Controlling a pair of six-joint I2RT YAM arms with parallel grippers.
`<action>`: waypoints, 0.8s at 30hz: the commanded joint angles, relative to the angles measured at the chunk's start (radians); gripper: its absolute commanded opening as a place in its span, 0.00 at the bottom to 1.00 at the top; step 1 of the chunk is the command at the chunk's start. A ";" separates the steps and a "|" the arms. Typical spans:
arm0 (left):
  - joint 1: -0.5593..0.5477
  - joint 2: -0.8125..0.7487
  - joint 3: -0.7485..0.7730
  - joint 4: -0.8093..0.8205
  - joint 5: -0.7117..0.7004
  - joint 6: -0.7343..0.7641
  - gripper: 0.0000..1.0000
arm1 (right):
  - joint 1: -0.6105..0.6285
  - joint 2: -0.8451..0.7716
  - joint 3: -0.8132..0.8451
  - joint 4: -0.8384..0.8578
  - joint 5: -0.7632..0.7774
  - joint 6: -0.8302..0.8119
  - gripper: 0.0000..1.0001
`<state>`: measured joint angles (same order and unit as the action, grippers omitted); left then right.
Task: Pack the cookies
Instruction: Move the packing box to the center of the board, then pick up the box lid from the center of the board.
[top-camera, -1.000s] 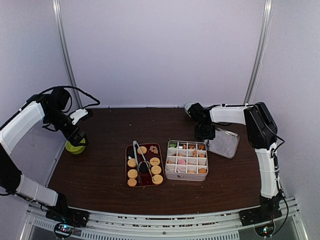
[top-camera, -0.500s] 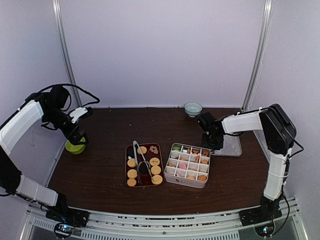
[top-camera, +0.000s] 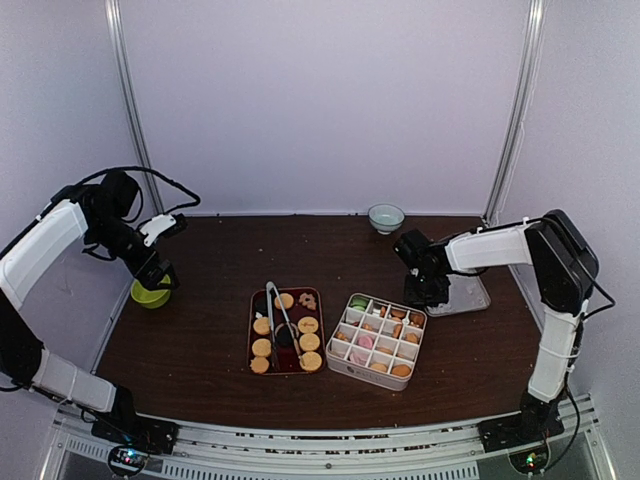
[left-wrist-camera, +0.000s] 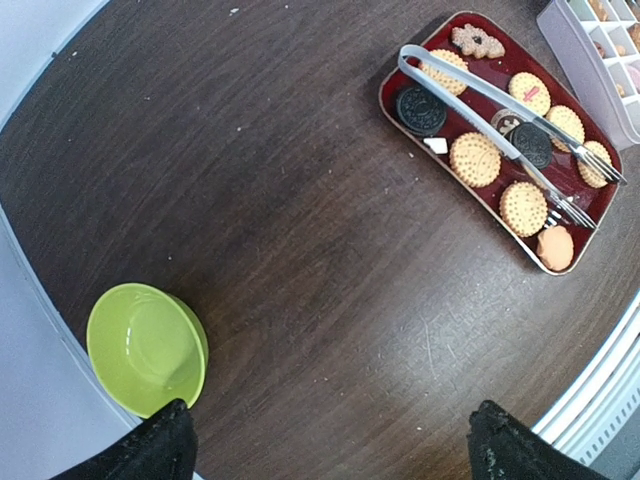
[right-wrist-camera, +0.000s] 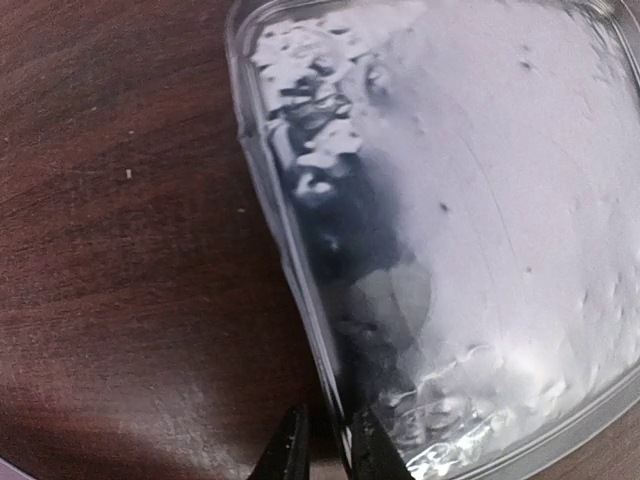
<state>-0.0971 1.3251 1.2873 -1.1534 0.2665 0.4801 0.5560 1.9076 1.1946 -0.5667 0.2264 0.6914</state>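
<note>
Top view: we see cookies (top-camera: 308, 325) on red tray (top-camera: 250, 308) mid-table, tongs (top-camera: 277, 318) lying across them. More cookies sit in divided box (top-camera: 365, 378) just right of tray. Right gripper (top-camera: 430, 292) at clear lid (top-camera: 472, 294) beyond box. Left gripper (top-camera: 160, 278) near green bowl (top-camera: 148, 297).

Left wrist: we see fingers (left-wrist-camera: 160, 450) spread wide above table (left-wrist-camera: 300, 250).

Right wrist: we see fingers (right-wrist-camera: 290, 450) narrow, closing on lid rim.

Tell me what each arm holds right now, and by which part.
The right jaws hold nothing yet, closing on the clear lid's rim, near a corner; the left jaws hold nothing.
</note>
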 joint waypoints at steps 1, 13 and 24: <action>0.007 0.002 0.033 -0.002 0.022 0.007 0.97 | -0.008 0.066 0.069 -0.081 0.010 -0.029 0.13; 0.007 0.016 0.045 -0.001 0.067 -0.001 0.97 | -0.036 0.014 -0.008 -0.022 -0.011 -0.045 0.00; 0.007 0.030 0.066 0.025 0.164 -0.018 0.98 | -0.007 -0.329 0.145 -0.056 -0.148 -0.080 0.00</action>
<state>-0.0971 1.3392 1.3201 -1.1522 0.3542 0.4755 0.5301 1.7496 1.2552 -0.6399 0.1581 0.6304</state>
